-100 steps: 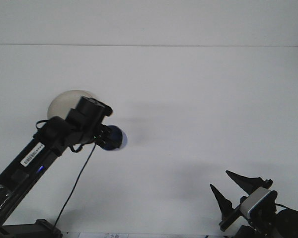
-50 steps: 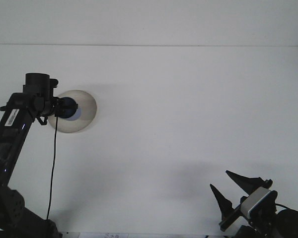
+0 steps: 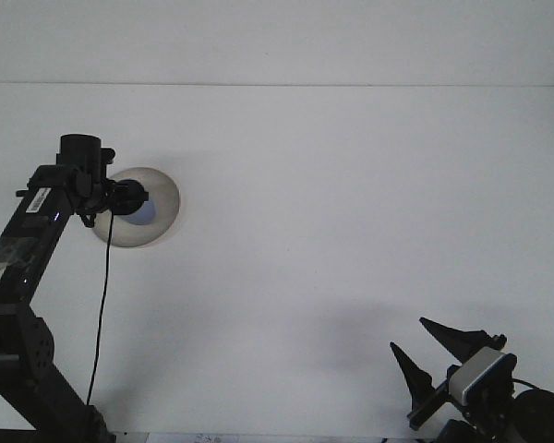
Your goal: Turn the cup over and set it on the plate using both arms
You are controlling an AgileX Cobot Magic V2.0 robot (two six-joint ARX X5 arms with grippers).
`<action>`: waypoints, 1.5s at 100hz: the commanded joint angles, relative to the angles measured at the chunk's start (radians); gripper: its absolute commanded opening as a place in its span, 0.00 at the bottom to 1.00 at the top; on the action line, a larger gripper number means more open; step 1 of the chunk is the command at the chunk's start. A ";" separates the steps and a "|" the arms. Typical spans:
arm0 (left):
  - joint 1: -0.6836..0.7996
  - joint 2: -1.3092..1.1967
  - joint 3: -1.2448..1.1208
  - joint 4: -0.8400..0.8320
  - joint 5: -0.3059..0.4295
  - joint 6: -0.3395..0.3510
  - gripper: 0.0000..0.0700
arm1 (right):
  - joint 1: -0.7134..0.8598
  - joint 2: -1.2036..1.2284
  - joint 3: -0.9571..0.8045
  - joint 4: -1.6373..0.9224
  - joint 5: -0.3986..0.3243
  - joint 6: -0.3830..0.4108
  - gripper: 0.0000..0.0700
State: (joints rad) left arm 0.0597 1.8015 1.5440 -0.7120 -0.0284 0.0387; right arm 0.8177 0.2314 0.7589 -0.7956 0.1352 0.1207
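The left gripper [image 3: 134, 197] clasps the blue cup [image 3: 144, 210] over the grey plate [image 3: 162, 198] – contact between them (cup and plate) can't be judged. The right gripper [image 3: 432, 349] is held well above the table – prongs spread, empty.

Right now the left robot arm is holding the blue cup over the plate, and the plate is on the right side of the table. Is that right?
Not quite. The front view shows the plate on the table's left side. The left gripper does hold the blue cup over it.
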 commanded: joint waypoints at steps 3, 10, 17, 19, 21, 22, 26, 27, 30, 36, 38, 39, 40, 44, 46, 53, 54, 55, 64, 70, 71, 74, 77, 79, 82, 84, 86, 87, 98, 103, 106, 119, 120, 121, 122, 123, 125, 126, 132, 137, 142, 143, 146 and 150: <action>0.002 0.024 0.040 -0.011 -0.003 -0.003 0.62 | 0.008 0.005 0.004 0.008 0.004 0.014 0.61; 0.002 0.024 0.070 -0.035 -0.003 -0.008 0.62 | 0.008 0.005 0.004 0.008 0.004 0.014 0.61; 0.002 0.020 0.114 -0.069 -0.002 -0.020 0.62 | 0.008 0.005 0.004 0.008 0.004 0.014 0.61; 0.002 0.018 0.128 -0.080 -0.002 -0.024 0.62 | 0.008 0.005 0.004 0.008 0.004 0.014 0.61; 0.002 0.016 0.142 -0.089 -0.002 -0.026 0.62 | 0.008 0.005 0.004 0.008 0.004 0.014 0.61; 0.002 0.014 0.149 -0.095 -0.002 -0.028 0.62 | 0.008 0.005 0.004 0.008 0.004 0.014 0.61; 0.002 0.000 0.172 -0.109 -0.002 -0.032 0.62 | 0.008 0.005 0.004 0.007 0.004 0.014 0.61; 0.002 -0.003 0.177 -0.111 -0.002 -0.032 0.62 | 0.008 0.005 0.004 0.007 0.004 0.014 0.61; 0.002 -0.019 0.190 -0.115 -0.002 -0.033 0.62 | 0.008 0.005 0.004 0.006 0.004 0.014 0.61; 0.001 -0.065 0.204 -0.111 -0.002 -0.041 0.62 | 0.008 0.005 0.004 0.002 0.004 0.014 0.61; 0.001 -0.083 0.206 -0.106 -0.002 -0.045 0.62 | 0.008 0.005 0.004 0.001 0.004 0.014 0.61; 0.001 -0.098 0.207 -0.103 -0.001 -0.049 0.62 | 0.008 0.005 0.004 -0.001 0.004 0.014 0.61; 0.001 -0.109 0.207 -0.101 -0.001 -0.051 0.62 | 0.008 0.005 0.004 -0.002 0.004 0.014 0.61; 0.001 -0.148 0.207 -0.097 -0.001 -0.056 0.62 | 0.008 0.005 0.004 -0.005 0.005 0.014 0.61; 0.001 -0.175 0.207 -0.095 -0.001 -0.059 0.62 | 0.008 0.005 0.004 -0.006 0.008 0.014 0.61; 0.001 -0.268 0.207 -0.093 -0.001 -0.074 0.62 | 0.008 0.005 0.004 -0.007 0.039 0.018 0.61; 0.001 -0.282 0.207 -0.093 -0.001 -0.076 0.62 | 0.008 0.005 0.004 -0.007 0.044 0.018 0.61; 0.001 -0.295 0.207 -0.093 0.000 -0.077 0.62 | 0.008 0.005 0.004 -0.007 0.050 0.019 0.61; -0.003 -0.431 0.203 -0.094 0.037 -0.076 0.62 | 0.008 0.005 0.004 -0.007 0.093 0.022 0.61; -0.027 -0.536 0.182 -0.087 0.098 -0.082 0.62 | 0.008 0.005 0.004 -0.008 0.126 0.021 0.61; -0.029 -0.544 0.179 -0.085 0.104 -0.082 0.62 | 0.008 0.005 0.004 -0.008 0.129 0.021 0.61; -0.040 -0.596 0.158 -0.072 0.135 -0.086 0.62 | 0.008 0.005 0.004 -0.008 0.143 0.021 0.61; -0.051 -0.644 0.133 -0.060 0.156 -0.088 0.62 | 0.008 0.005 0.004 -0.008 0.154 0.021 0.61; -0.058 -0.679 0.111 -0.050 0.164 -0.091 0.62 | 0.008 0.005 0.004 -0.008 0.158 0.021 0.61; -0.072 -0.732 0.074 -0.036 0.169 -0.103 0.62 | 0.008 0.005 0.004 -0.008 0.160 0.021 0.61; -0.082 -0.768 0.045 -0.025 0.169 -0.113 0.62 | 0.008 0.005 0.004 -0.008 0.161 0.021 0.61; -0.092 -0.800 0.016 -0.015 0.169 -0.120 0.62 | 0.008 0.005 0.004 -0.008 0.161 0.021 0.61; -0.097 -0.819 -0.001 -0.010 0.171 -0.124 0.62 | 0.008 0.005 0.004 -0.008 0.161 0.021 0.61; -0.164 -1.001 -0.188 0.026 0.222 -0.163 0.62 | 0.008 0.005 0.004 -0.010 0.161 0.021 0.61; -0.193 -1.084 -0.280 0.035 0.228 -0.195 0.62 | 0.008 0.005 0.004 -0.010 0.160 0.022 0.61; -0.206 -1.133 -0.333 0.034 0.228 -0.211 0.62 | 0.008 0.005 0.004 -0.011 0.159 0.022 0.61; -0.223 -1.320 -0.538 0.032 0.227 -0.245 0.62 | 0.008 0.005 0.004 -0.025 0.136 0.022 0.61; -0.223 -1.332 -0.552 0.032 0.227 -0.246 0.62 | 0.008 0.005 0.004 -0.026 0.133 0.022 0.61; -0.224 -1.344 -0.565 0.033 0.227 -0.248 0.62 | 0.008 0.005 0.004 -0.027 0.130 0.022 0.61; -0.224 -1.356 -0.578 0.033 0.227 -0.249 0.62 | 0.008 0.005 0.004 -0.028 0.126 0.022 0.61; -0.224 -1.373 -0.595 0.033 0.227 -0.252 0.62 | 0.008 0.005 0.004 -0.029 0.122 0.022 0.61; -0.224 -1.395 -0.618 0.033 0.227 -0.255 0.62 | 0.008 0.005 0.004 -0.030 0.119 0.022 0.61; -0.224 -1.400 -0.624 0.033 0.227 -0.255 0.62 | 0.008 0.005 0.004 -0.031 0.119 0.022 0.61; -0.224 -1.455 -0.683 0.032 0.233 -0.267 0.60 | 0.008 0.005 0.004 -0.033 0.119 0.022 0.61; -0.224 -1.490 -0.722 0.030 0.233 -0.281 0.59 | 0.008 0.005 0.004 -0.036 0.119 0.022 0.61; -0.224 -1.517 -0.749 0.022 0.233 -0.294 0.53 | 0.008 0.005 0.004 -0.040 0.119 0.022 0.54; -0.224 -1.521 -0.753 0.020 0.233 -0.294 0.50 | 0.008 0.005 0.004 -0.041 0.119 0.022 0.51; -0.224 -1.532 -0.762 0.013 0.233 -0.294 0.36 | 0.008 0.005 0.004 -0.045 0.119 0.022 0.38; -0.224 -1.540 -0.768 -0.002 0.233 -0.293 0.10 | 0.008 0.005 0.004 -0.052 0.118 0.022 0.14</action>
State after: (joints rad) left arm -0.1612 0.2684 0.7715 -0.7128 0.1982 -0.2348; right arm 0.8177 0.2314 0.7586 -0.8474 0.2562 0.1349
